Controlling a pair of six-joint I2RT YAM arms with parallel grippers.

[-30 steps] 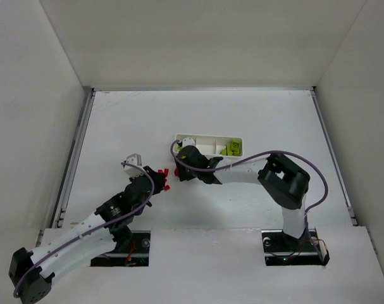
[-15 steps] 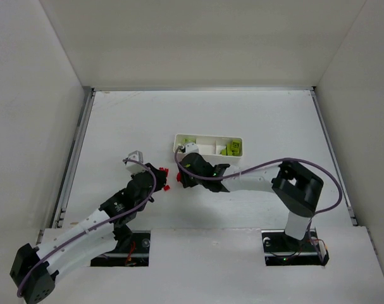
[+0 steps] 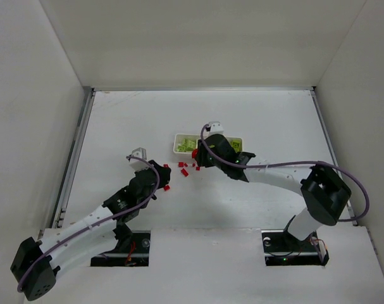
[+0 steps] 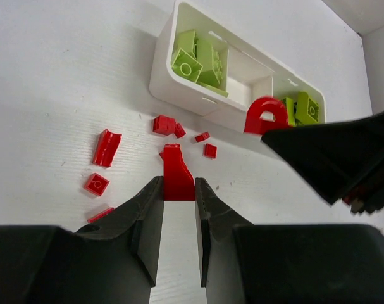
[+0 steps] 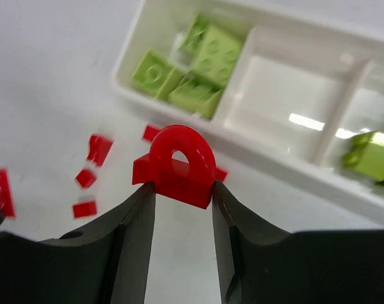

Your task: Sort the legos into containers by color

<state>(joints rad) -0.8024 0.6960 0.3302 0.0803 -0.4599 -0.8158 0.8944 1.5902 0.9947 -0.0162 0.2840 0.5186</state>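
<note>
**View from above.** The left gripper [image 3: 160, 178] and the right gripper [image 3: 196, 156] reach toward each other, close together over a white table [image 3: 116, 120]. Just beyond the right gripper lies a long shallow white plastic tray [image 3: 176, 135] with three square compartments. Small loose red plastic pieces [image 3: 183, 166] are scattered between the two grippers.

**Left wrist view.** The left gripper [image 4: 179, 189] is closed on a red wedge-shaped plastic piece [image 4: 178, 172], pinched only at its near end. Ahead and left of the fingers lie the loose red pieces [image 4: 107, 147]. Further ahead is the tray [image 4: 169, 85], with lime-green studded plastic bricks [image 4: 201, 56] in its closest compartment. The right gripper [image 4: 271, 134] comes in from the right, carrying a red arch-shaped plastic brick [image 4: 266, 114].

**Right wrist view.** The right gripper [image 5: 182, 190] clamps the red arch-shaped brick [image 5: 179, 161] by its flat base. The brick is in the air, short of the tray [image 5: 293, 174]. Ahead and to the left are the green bricks [image 5: 185, 69]. Straight ahead is a bare middle compartment, and another green brick sits to the right.

**Risks.**
- The arms are close enough that a reach by either could knock the other.
- Both grips are shallow, so a jolt might flick a brick loose.
- With green on both sides, a release slightly off centre would likely mix the colours.
- A low approach could push the light tray.
</note>
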